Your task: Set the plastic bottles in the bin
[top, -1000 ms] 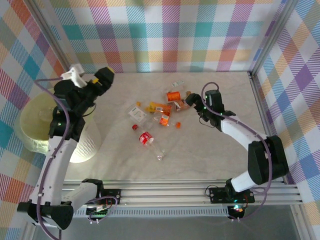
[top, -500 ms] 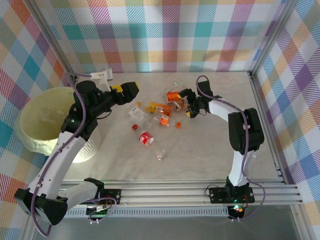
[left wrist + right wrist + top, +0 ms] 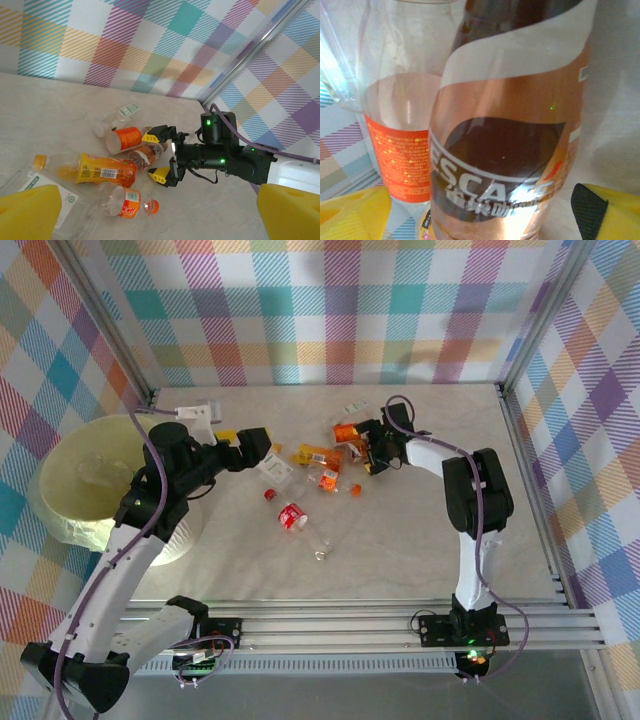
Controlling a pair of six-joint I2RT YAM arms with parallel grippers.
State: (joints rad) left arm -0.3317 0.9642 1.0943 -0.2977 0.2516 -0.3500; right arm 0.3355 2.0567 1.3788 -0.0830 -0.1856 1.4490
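Plastic bottles lie scattered on the surface to the right of the bin. The left pincer hovers between bin and bottles, spread fully and empty. Farther from the bin, the right pincer stands wide around a brown-labelled bottle; whether it grips it cannot be told.

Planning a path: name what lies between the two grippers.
Top view: a yellow-labelled orange juice bottle lies between the left gripper and the right gripper.
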